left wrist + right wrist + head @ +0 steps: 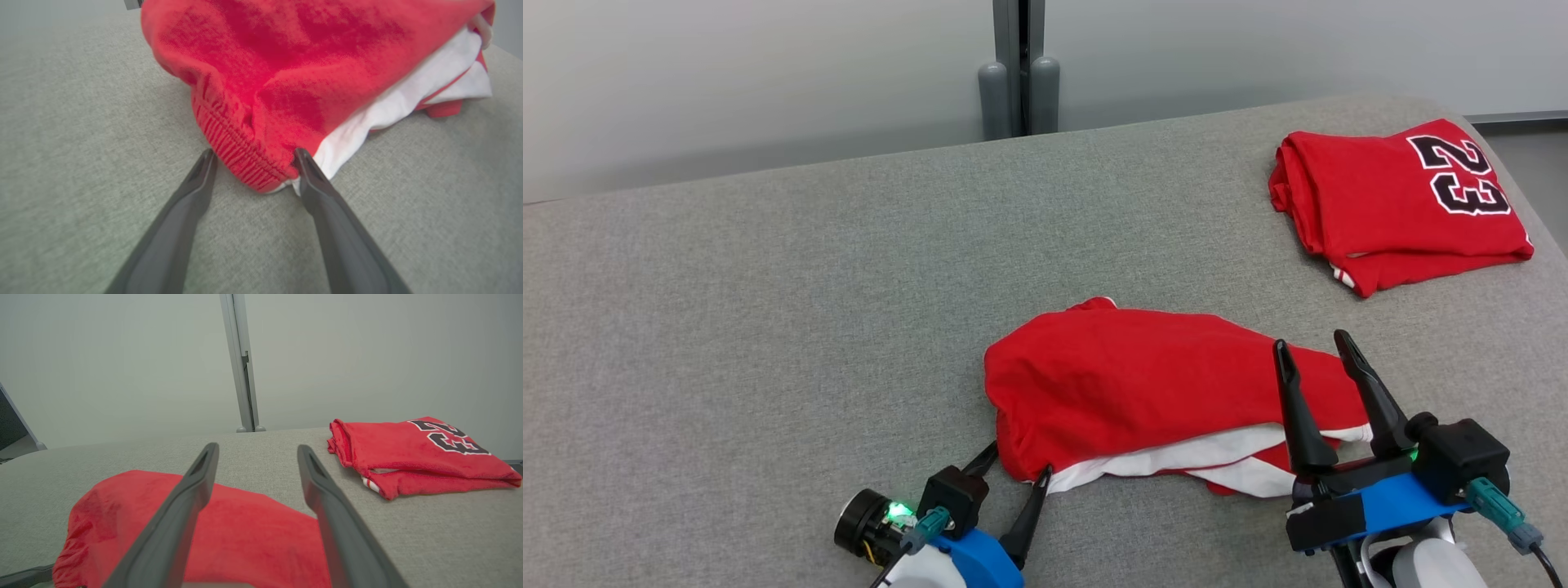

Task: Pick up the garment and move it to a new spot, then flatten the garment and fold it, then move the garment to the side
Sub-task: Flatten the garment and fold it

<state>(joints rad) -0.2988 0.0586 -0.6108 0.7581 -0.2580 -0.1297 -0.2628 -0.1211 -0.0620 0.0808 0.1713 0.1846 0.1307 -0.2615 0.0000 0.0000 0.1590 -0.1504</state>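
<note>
Surface: grey fabric-covered table (768,310), with a grey post (1018,65) behind its far edge.

Left: left gripper (1019,457) sits low at the garment's near-left corner, jaws spread wide and nothing pinched. In the left wrist view the fingers straddle a ribbed elastic hem. One fingertip (301,157) touches the cloth where red meets white; the other lies just beside the hem on the table.

Centre: the garment (1143,384) is a rumpled red heap with white panels showing along its near edge, lying on the table toward the near side. Possibly shorts; the type is not certain from these views.

Right of centre: right gripper (1312,343) is over the garment's right end, jaws wide and holding nothing. It is clear of the cloth.

Far right: folded red jersey (1401,204) with a black "23", well apart from the heap.
</note>
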